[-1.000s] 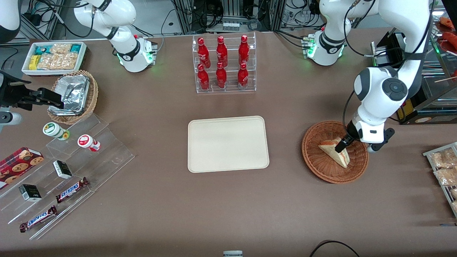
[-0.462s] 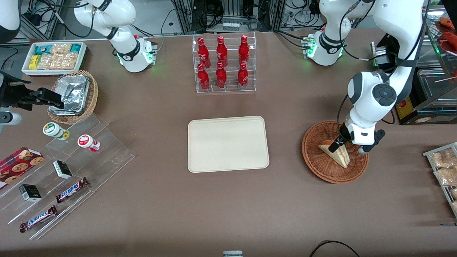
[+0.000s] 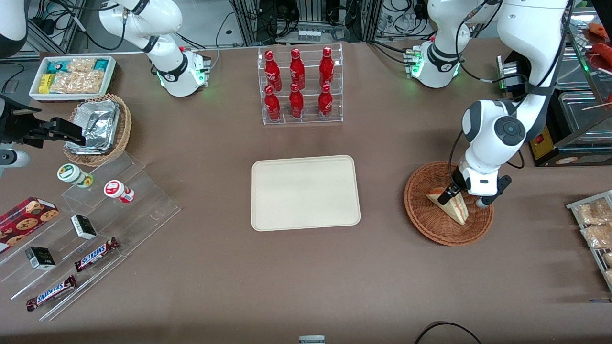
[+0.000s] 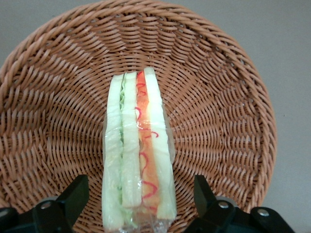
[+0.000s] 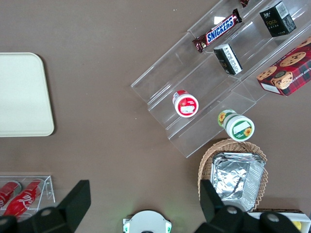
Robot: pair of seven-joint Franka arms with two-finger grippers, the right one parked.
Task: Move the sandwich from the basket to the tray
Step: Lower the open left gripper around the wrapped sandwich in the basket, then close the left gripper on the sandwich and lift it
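The sandwich (image 3: 453, 208) is a wrapped white-bread wedge with a red-orange and green filling. It lies in the reddish-brown wicker basket (image 3: 420, 212) toward the working arm's end of the table. My gripper (image 3: 451, 194) is low over the wedge's broad end, open. In the left wrist view the sandwich (image 4: 138, 150) runs between my two black fingers (image 4: 74, 196), with a gap of basket (image 4: 218, 121) weave on each side. The cream tray (image 3: 306, 192) sits bare at mid-table, beside the basket, and also shows in the right wrist view as the tray (image 5: 22, 94).
A clear rack of red bottles (image 3: 299, 86) stands farther from the camera than the tray. Clear step shelves (image 3: 95, 224) with snacks, a foil-lined tan basket (image 3: 98, 126) and a white snack bin (image 3: 71, 76) lie toward the parked arm's end. Packets (image 3: 595, 224) sit at the working arm's table edge.
My gripper has shifted a little toward the tray and settled lower over the sandwich's broad end. The sandwich and basket have not moved.
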